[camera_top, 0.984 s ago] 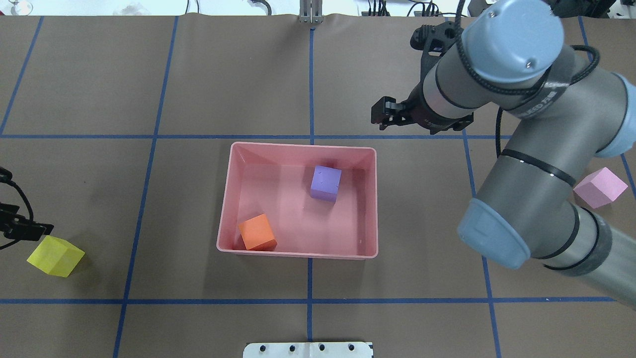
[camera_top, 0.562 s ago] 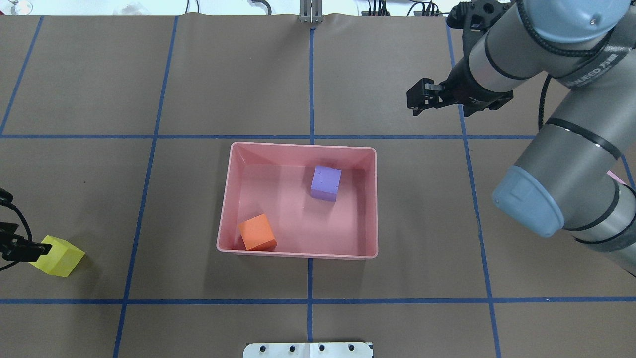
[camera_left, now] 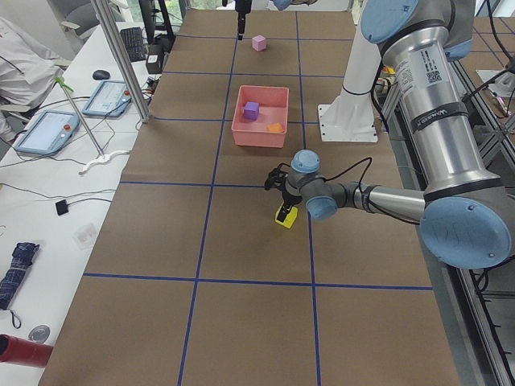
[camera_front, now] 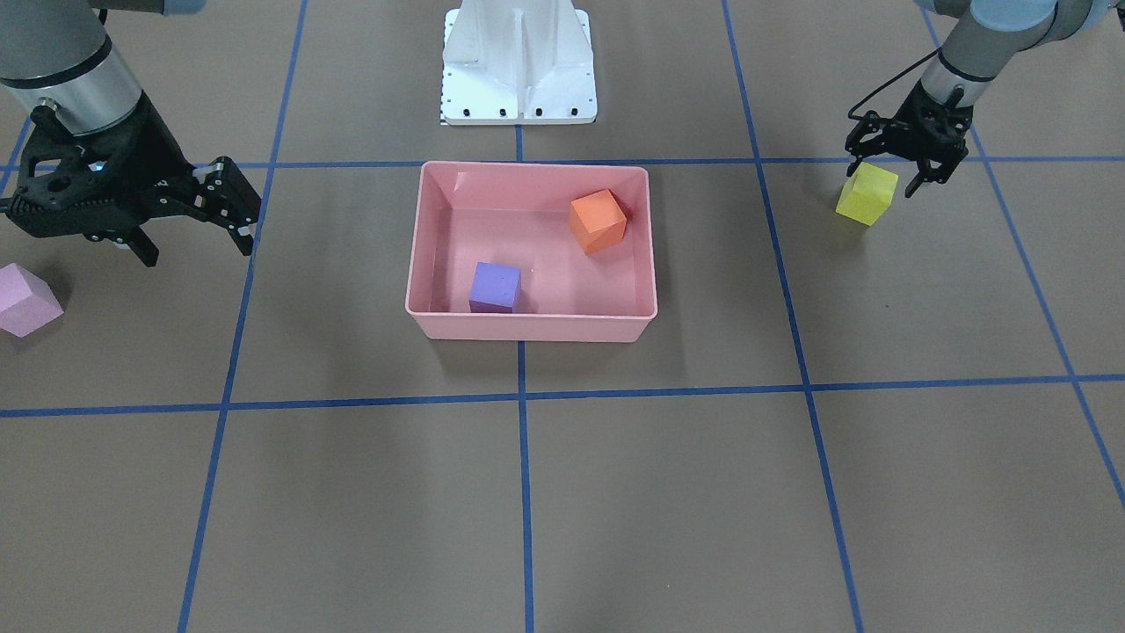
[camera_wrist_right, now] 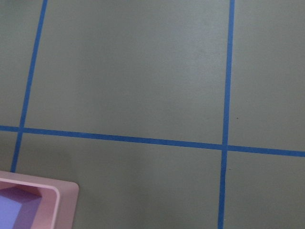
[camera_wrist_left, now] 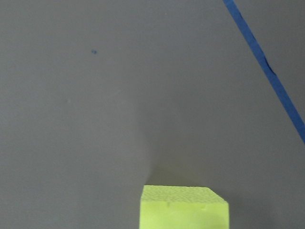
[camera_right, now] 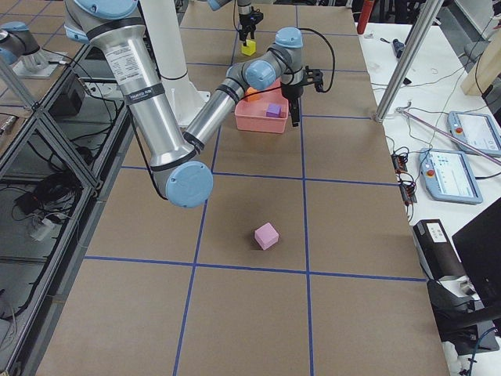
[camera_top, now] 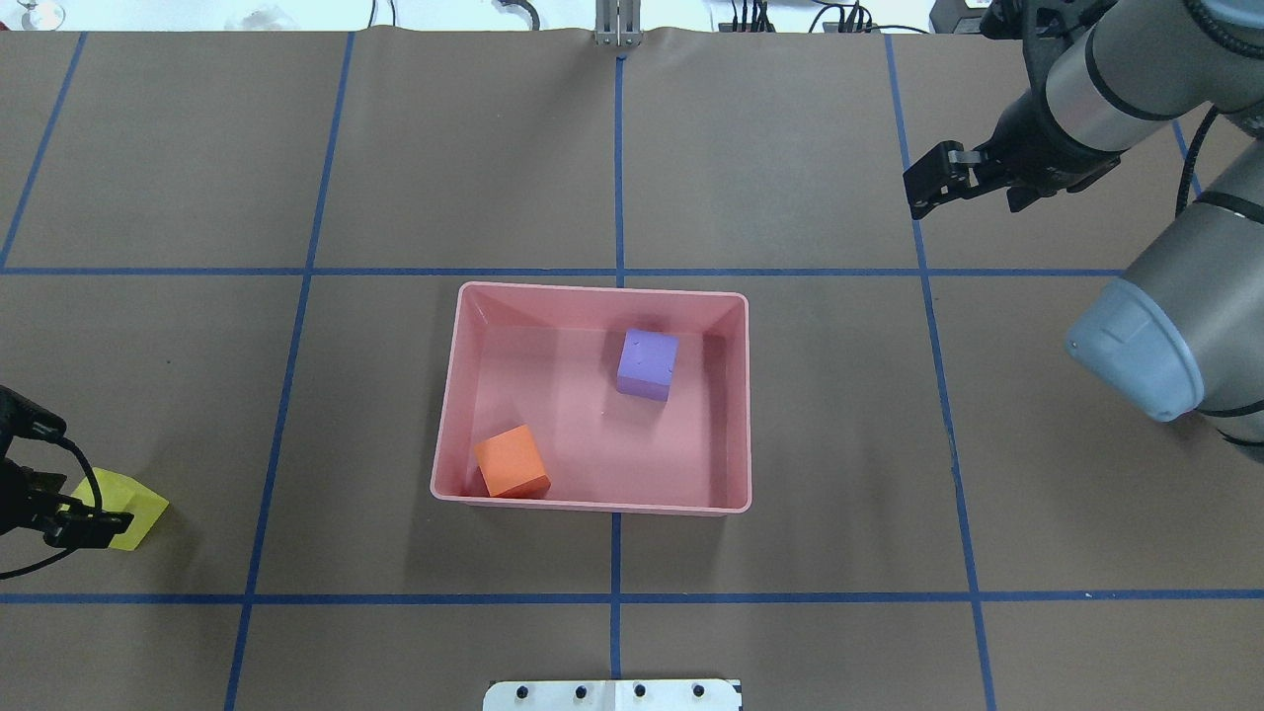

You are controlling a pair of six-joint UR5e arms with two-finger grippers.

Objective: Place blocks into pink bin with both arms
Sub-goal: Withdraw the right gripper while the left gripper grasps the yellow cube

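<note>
The pink bin (camera_top: 592, 504) stands mid-table and holds the orange block (camera_top: 512, 461) and the purple block (camera_top: 647, 363); all three also show in the front view: bin (camera_front: 527, 327), orange block (camera_front: 598, 221), purple block (camera_front: 495, 287). The yellow block (camera_front: 866, 198) sits on the table at my far left. My left gripper (camera_front: 883, 176) is open, its fingers still above the yellow block, not yet around it; in the overhead view the gripper (camera_top: 84, 518) covers part of that block (camera_top: 138, 506). My right gripper (camera_front: 200, 251) is open and empty, above the table beyond the bin's right side. The light pink block (camera_front: 26, 299) lies on the table nearby.
The white base pedestal (camera_front: 518, 61) stands behind the bin. Blue tape lines grid the brown table cover. In the overhead view my right arm (camera_top: 1165, 326) hides the light pink block. A corner of the bin (camera_wrist_right: 33, 200) shows in the right wrist view.
My right gripper has swung away from the bin towards the far right. My left gripper has come down towards the yellow block. The blocks have not moved.
</note>
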